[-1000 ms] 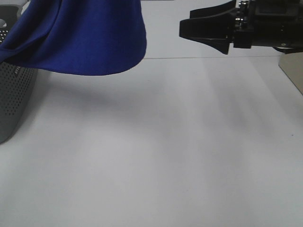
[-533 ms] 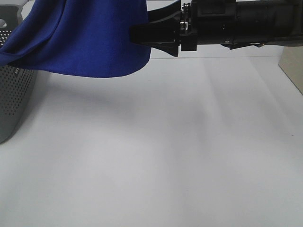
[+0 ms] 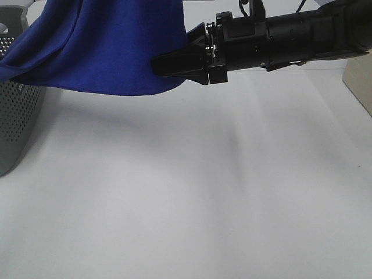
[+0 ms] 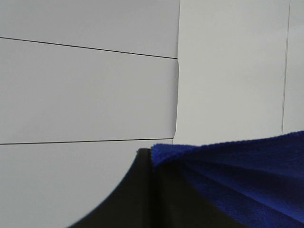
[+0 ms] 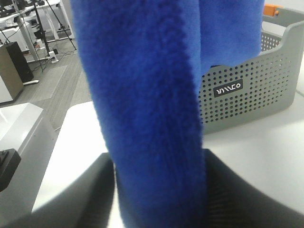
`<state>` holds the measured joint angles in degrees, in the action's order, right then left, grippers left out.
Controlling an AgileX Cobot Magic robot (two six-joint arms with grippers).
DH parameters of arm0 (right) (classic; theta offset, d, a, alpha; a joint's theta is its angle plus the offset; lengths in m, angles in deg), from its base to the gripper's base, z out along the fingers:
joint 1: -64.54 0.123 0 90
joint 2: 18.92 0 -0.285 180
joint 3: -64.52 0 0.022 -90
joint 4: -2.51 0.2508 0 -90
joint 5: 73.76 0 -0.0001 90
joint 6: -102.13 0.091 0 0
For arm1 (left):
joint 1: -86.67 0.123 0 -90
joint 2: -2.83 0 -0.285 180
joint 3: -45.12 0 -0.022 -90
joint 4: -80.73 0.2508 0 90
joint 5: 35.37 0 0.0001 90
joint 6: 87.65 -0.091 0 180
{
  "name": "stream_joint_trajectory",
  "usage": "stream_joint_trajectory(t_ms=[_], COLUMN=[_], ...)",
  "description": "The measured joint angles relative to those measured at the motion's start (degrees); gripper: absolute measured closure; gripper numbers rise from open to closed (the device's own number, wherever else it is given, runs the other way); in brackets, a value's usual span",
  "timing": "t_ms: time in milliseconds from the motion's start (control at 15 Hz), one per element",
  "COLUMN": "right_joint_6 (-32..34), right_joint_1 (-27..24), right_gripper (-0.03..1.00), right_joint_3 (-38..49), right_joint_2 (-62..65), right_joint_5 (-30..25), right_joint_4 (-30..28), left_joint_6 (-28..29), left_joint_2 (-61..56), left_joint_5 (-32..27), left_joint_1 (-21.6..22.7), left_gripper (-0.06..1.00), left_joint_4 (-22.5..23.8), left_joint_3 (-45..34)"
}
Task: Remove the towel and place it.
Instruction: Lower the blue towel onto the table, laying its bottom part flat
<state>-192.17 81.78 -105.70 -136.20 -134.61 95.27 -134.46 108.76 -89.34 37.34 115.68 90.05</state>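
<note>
The grey perforated basket (image 3: 16,116) stands at one end of the white worktop (image 3: 192,192), and the high view shows only one wall and part of its rim. Its inside is hidden. The blue towel (image 3: 110,46) is held up in the air above and just beside the basket. One part trails across the basket's rim. The rest hangs like a curtain on the side away from the basket, with its curved lower hem off the worktop. The right wrist view shows a small orange part (image 5: 271,8) at the basket's rim and a dark label (image 5: 229,88) on the wall.

The left jaws are out of the high view. In the left wrist view they are pressed together on an edge of the towel, with blue plush bunching out beside one black jaw in front of white wall panels (image 4: 85,90).

The right arm (image 3: 290,35) reaches level toward the basket and meets the towel's free edge, the one farthest from the basket. The right jaws stand on either side of a hanging fold, both against the plush, pinching it.

From the basket the worktop runs wide and white to a beige object (image 3: 360,87) at the opposite side, which is cut off by the frame.
</note>
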Motion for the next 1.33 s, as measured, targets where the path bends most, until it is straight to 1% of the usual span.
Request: stream_joint_trajectory(t_ms=[67, 133, 200, 267, 333, 467, 600, 733, 800, 933, 1067, 1133, 1200, 1333], right_joint_6=[1.15, 1.6, 3.15, 5.04, 7.22, 14.04, 21.54, 27.22, 31.8, 42.97, 55.23, 61.19, 64.46, 74.6], right_joint_1=[0.0, 0.0, 0.0, 0.0, 0.0, 0.0, 0.0, 0.0, 0.0, 0.0, -1.32, -2.69, -3.55, -6.19], right_gripper=[0.65, 0.73, 0.87, 0.94, 0.94, 0.94, 0.94, 0.94, 0.94, 0.94, 0.94, 0.94, 0.94, 0.94], right_joint_3=[0.0, 0.0, 0.0, 0.0, 0.0, 0.0, 0.0, 0.0, 0.0, 0.0, -1.15, -3.04, -4.47, -12.83], right_joint_2=[0.0, 0.0, 0.0, 0.0, 0.0, 0.4, 2.58, 6.42, 8.77, 13.52, 18.11, 20.4, 21.43, 24.01], right_joint_5=[0.0, 0.0, 0.0, 0.0, 0.0, 0.29, 2.86, 5.9, 8.14, 12.55, 13.92, 13.35, 12.83, 9.0], right_joint_4=[-0.29, -0.46, -1.03, -1.95, -2.86, -3.67, -5.16, -9.51, -12.38, -19.6, -29.45, -35.07, -38.39, -51.28], left_joint_6=[0.0, 0.0, 0.0, 0.0, 0.0, 0.0, 0.0, 0.34, 0.97, 4.24, 8.42, 10.43, 11.52, 16.27], left_joint_2=[0.0, 0.0, 0.0, 0.0, 0.0, 0.06, 0.06, 0.06, 0.06, 0.06, 0.06, 0.06, 0.06, 0.06], left_joint_5=[0.0, 0.0, 0.0, 0.0, 0.0, -0.06, -0.06, 0.0, 0.17, 2.41, 7.05, 8.94, 9.85, 12.78], left_joint_1=[0.0, 0.0, 0.0, 0.0, 0.0, 0.0, 0.0, 0.0, 0.0, 0.0, 0.0, 0.0, 0.0, 0.0], left_gripper=[0.94, 0.94, 0.94, 0.94, 0.94, 0.94, 0.94, 0.94, 0.94, 0.94, 0.94, 0.94, 0.94, 0.94], left_joint_4=[0.0, 0.0, 0.06, 0.06, 0.06, 0.06, 0.06, -0.17, -0.86, -1.43, -1.09, -0.63, -0.23, 1.66], left_joint_3=[0.0, 0.0, 0.0, 0.0, 0.0, 0.0, 0.0, 0.0, 0.0, 0.0, 0.0, 0.0, 0.0, 0.0])
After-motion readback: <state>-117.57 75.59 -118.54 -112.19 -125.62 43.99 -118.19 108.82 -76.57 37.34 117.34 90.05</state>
